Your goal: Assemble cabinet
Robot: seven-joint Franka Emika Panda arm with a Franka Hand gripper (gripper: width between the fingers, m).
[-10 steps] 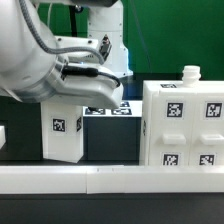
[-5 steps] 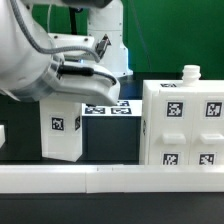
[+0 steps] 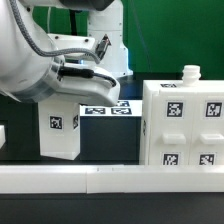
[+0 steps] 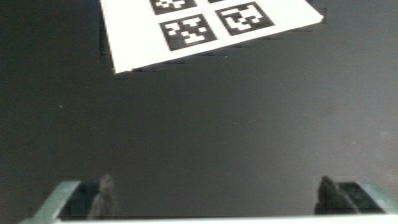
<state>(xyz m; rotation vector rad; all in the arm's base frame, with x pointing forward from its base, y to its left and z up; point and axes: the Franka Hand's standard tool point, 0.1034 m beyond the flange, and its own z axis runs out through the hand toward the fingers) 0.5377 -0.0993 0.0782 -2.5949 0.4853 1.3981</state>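
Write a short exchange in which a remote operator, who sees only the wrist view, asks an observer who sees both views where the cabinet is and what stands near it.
Operator: My wrist view shows only dark table, the marker board and my closing end effector with a white block between its fingers. Where is the cabinet?
Observer: The cabinet stands at the exterior view's right, with its tagged face toward that camera.
Operator: Does anything rest on it?
Observer: Yes, a small white piece sits on its top.
Operator: What stands beside it?
Observer: A tall white tagged block stands upright further to the exterior view's left, apart from the cabinet.
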